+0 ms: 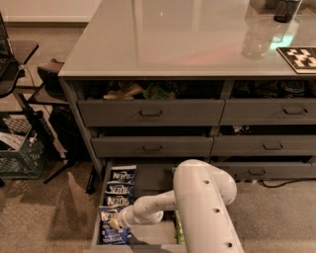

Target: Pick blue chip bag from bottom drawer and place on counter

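Observation:
The bottom drawer [154, 177] is pulled open at floor level, with a flat grey floor. Several blue chip bags lie in a row along its left side: the back one [122, 174], one [119, 188], one [117, 200] and the front one [110, 233]. My white arm [202, 207] reaches down and left into the drawer. My gripper [115, 223] is low over the front blue chip bag, at its middle. Only a sliver of the green bags [177, 230] shows beside the arm. The glossy light grey counter [163, 34] spans the top.
On the counter's right stand a clear bottle [256, 42], a black-and-white marker card [299, 57] and a dark cup [286, 10]. The upper drawers [150, 112] stand slightly open with snacks inside. A green crate [19, 148] and a black stand [34, 118] are at the left.

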`<state>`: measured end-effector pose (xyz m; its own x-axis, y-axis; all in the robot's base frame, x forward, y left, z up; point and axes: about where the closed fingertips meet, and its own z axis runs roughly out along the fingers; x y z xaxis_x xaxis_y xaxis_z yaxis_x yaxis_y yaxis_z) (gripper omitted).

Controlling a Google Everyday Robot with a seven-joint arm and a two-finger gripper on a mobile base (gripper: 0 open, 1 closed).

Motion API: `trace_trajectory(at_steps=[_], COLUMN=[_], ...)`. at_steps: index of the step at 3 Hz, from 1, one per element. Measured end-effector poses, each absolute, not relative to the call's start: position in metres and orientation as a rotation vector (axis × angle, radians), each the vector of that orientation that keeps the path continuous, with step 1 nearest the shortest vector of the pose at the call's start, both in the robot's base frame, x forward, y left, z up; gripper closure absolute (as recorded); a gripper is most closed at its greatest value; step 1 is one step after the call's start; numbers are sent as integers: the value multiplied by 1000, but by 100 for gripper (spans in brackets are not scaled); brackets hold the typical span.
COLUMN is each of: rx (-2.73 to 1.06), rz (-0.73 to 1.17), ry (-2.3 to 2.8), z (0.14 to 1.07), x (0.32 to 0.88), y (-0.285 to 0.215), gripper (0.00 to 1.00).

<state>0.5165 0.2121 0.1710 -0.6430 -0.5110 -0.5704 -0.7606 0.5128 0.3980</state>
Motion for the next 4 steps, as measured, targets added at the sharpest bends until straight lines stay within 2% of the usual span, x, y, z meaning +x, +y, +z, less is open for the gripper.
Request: trace_trajectory(at_steps=[1,2,3,4], rx=[-1017,-1011,-1015,-994], rz=[809,699,611,516], ry=[2383,2362,2330,2349], z=[178,190,203,199], x=[522,515,508,510], y=[208,203,201,196], gripper=[53,30,33,43])
